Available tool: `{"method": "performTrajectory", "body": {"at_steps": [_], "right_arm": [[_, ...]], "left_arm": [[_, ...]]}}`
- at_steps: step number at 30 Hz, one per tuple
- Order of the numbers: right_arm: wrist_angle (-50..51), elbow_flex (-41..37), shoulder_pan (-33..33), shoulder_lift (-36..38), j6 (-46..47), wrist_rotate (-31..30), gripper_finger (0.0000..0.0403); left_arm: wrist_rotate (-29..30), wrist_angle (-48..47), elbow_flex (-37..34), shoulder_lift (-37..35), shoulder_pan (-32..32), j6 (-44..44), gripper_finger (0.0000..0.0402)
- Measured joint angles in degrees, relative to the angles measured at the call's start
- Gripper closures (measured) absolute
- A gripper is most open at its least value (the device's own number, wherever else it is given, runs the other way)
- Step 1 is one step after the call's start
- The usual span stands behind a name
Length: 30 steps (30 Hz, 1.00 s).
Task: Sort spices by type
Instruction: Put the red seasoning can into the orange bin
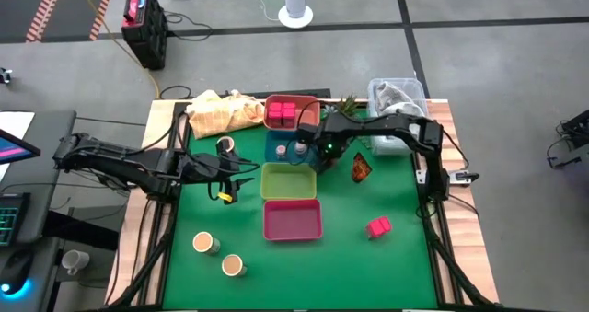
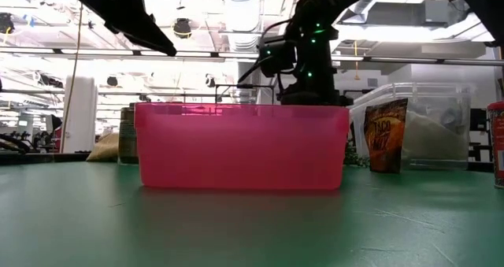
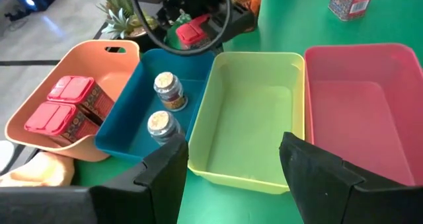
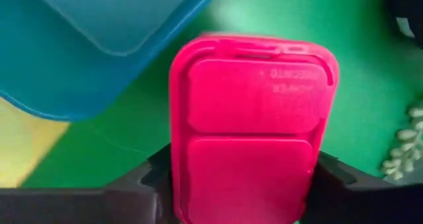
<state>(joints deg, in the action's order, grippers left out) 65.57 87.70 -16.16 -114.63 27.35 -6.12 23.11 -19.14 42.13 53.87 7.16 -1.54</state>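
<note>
My right gripper is shut on a pink-red cube, standing on the green table beside the blue tray's near corner. The orange tray holds two pink-red cubes, and the blue tray holds two grey shaker jars. Another cube stands on the table toward the right. Two tan-topped jars stand near the table's near-left corner. The orange-brown packet stands right of the trays. My left gripper hangs open at the yellow-green tray's left rim. My right gripper pinches the pink-red cube between its two fingers, one on each side wall below the lid. The fingers come from above, pointing down. The cube still stands on the table, lid facing the wrist camera.
A pink tray lies nearest the near edge and fills the low view. At the far edge are a potted plant, a clear plastic bin and a yellow cloth. A small round jar stands by the left arm.
</note>
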Motion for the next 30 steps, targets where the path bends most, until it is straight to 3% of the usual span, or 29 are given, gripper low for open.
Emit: {"method": "performTrajectory", "body": {"at_steps": [8, 17, 23, 30], "right_arm": [[7.36, 4.48, -0.07, -0.02, -14.34, 0.23, 0.0175], [18.78, 18.45, -0.71, -0.02, -18.85, -0.56, 0.0175], [10.69, 25.14, -5.11, 0.02, -17.13, -2.04, 0.0170], [0.25, 25.44, -11.11, -0.80, -13.44, -1.99, 0.0172]], "left_arm": [[0.30, -0.59, 0.00, 0.00, 0.00, 1.98, 0.0175], [1.26, -0.86, 0.00, 0.00, 0.00, 1.39, 0.0175], [5.80, 0.52, 0.00, 0.00, -0.01, -0.03, 0.0175], [7.01, 2.16, -0.87, 0.01, -0.62, 3.15, 0.0175]]}}
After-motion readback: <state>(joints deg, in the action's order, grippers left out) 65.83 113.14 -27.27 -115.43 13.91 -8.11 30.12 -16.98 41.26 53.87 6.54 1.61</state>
